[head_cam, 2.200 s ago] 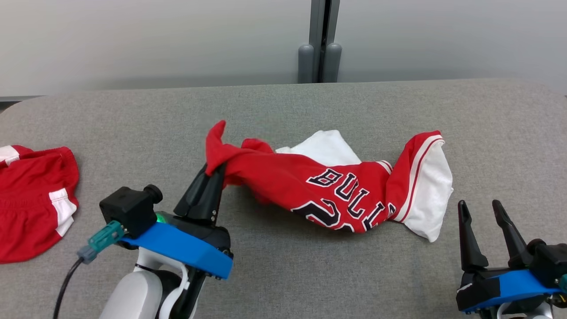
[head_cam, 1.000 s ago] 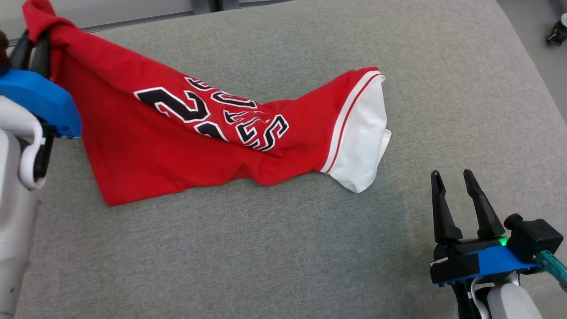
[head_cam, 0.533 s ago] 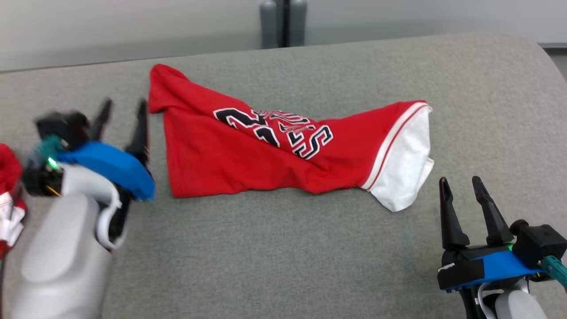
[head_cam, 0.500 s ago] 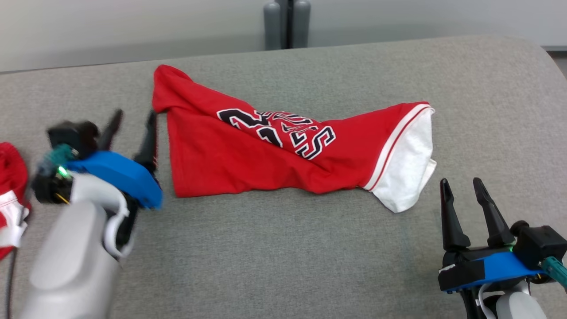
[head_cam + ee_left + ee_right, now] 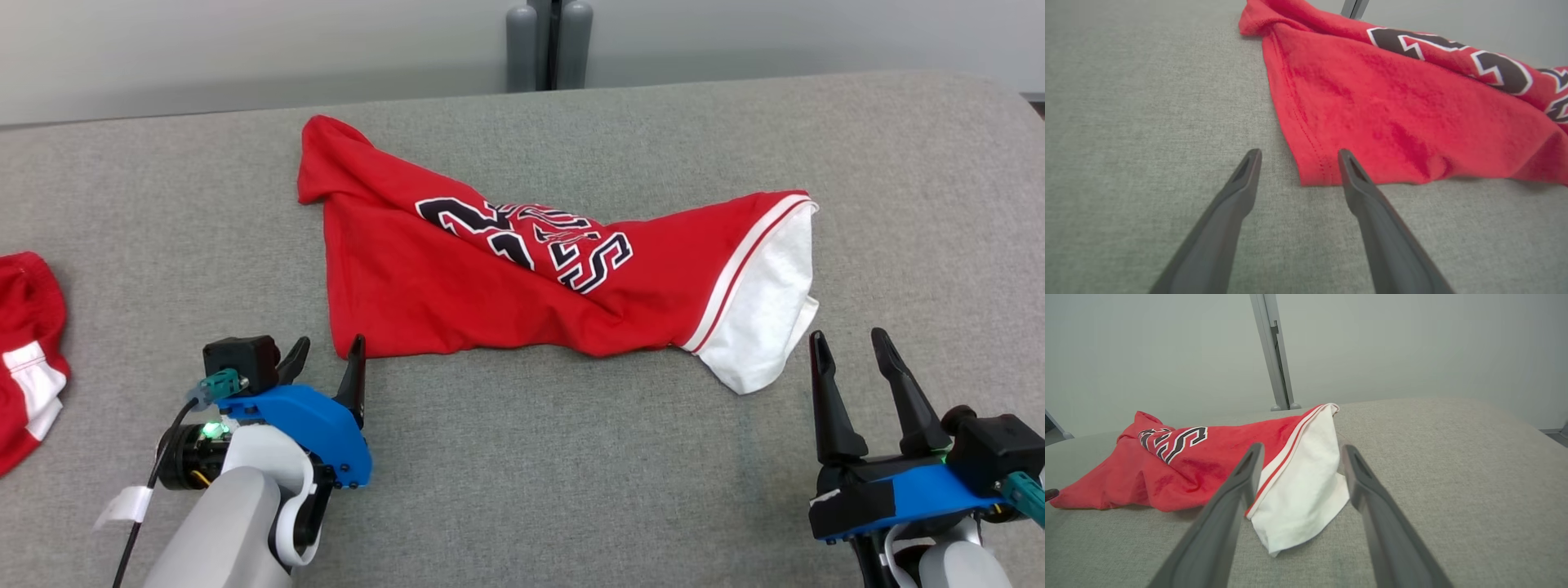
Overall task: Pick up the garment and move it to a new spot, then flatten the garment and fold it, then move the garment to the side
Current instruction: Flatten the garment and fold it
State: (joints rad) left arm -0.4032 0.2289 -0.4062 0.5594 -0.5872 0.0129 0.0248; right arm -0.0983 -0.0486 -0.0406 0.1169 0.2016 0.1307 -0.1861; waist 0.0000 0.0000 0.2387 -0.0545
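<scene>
Lying rumpled, 1 garment point(image 5: 457, 302) near left claw point(image 5: 331, 341) and right claw point(image 5: 846, 334), those 2 wide, empty; 1 red cloth point(image 5: 28, 318) apart.

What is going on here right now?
A two-armed robot is working on a red jersey lying crumpled on the grey surface. Both grippers are open and hold nothing: the left gripper sits at the jersey's near left corner, the right gripper just short of its white end. Flattening and folding are not yet done.

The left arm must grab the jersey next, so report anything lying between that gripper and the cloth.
Nothing visible lies between them. The open left gripper sits at the near left corner of the red jersey, over the grey surface. The other red garment lies far left.
</scene>
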